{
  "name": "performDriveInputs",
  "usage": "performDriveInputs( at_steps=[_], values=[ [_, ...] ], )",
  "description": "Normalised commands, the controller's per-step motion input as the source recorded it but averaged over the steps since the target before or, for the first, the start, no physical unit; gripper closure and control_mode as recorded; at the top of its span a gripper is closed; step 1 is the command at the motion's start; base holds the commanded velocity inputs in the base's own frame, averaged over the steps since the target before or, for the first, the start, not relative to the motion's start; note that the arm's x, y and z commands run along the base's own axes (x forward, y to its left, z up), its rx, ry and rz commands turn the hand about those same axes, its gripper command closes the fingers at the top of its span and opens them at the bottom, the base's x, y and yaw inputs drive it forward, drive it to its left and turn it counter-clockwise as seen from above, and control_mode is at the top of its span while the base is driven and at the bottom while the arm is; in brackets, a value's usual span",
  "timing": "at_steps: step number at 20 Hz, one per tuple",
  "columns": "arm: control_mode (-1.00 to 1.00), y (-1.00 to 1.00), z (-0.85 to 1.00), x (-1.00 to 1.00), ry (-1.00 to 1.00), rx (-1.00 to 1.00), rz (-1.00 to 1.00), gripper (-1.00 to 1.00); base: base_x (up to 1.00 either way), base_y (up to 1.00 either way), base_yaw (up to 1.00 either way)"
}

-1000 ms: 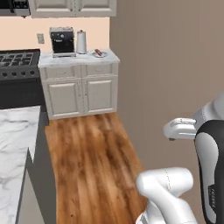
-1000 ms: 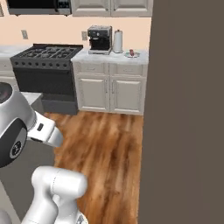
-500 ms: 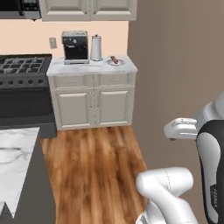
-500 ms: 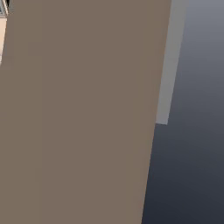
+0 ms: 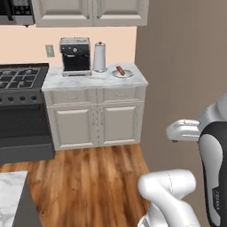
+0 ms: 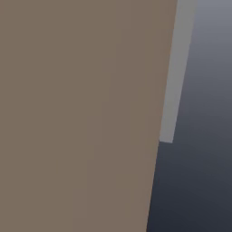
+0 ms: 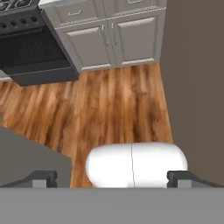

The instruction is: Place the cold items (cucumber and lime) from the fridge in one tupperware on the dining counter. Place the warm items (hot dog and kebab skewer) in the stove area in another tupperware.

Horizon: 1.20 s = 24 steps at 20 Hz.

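Far left, left base view: black stove w/ grates, oven front below; corner of microwave up top. Low left, sliver of white marble dining counter at frame edge. Next right: marble top over cream cabinets, 2 drawers + 2 doors, all shut. On that top, L to R: black-and-steel coffee machine just right of wall outlet, white paper-towel roll just beside it, then small round plate nr the right end. On plate: short reddish-brown item, prob. the kebab skewer, lying flat, tilted; too small to be sure. Upper cabinets above, closed. Wood floor in front. Right of cabinets: tall brown panel, floor to top.

Right base view: same brown surface close up, pale grey strip and dark grey beyond.

Hand view: gripper spread wide, nothing between tips, pointing down at floor; stove and cabinet fronts along top.
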Motion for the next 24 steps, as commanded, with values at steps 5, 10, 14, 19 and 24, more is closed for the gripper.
performDriveInputs(
  at_steps=[5, 10, 14, 19, 24],
  values=[
    [1.0, 0.0, 0.0, 0.0, 0.0, 0.0, 0.0, -1.0, 1.0, -0.09, 0.0],
    [1.0, 0.0, 0.0, 0.0, 0.0, 0.0, 0.0, -1.0, 1.0, -0.05, 0.0],
    [1.0, 0.0, 0.0, 0.0, 0.0, 0.0, 0.0, -1.0, 1.0, -0.09, 0.0],
    [1.0, 0.0, 0.0, 0.0, 0.0, 0.0, 0.0, -1.0, 0.99, -0.12, -0.08],
    [1.0, 0.0, 0.0, 0.0, 0.0, 0.0, 0.0, -1.0, 0.99, -0.09, -0.22]
  ],
)
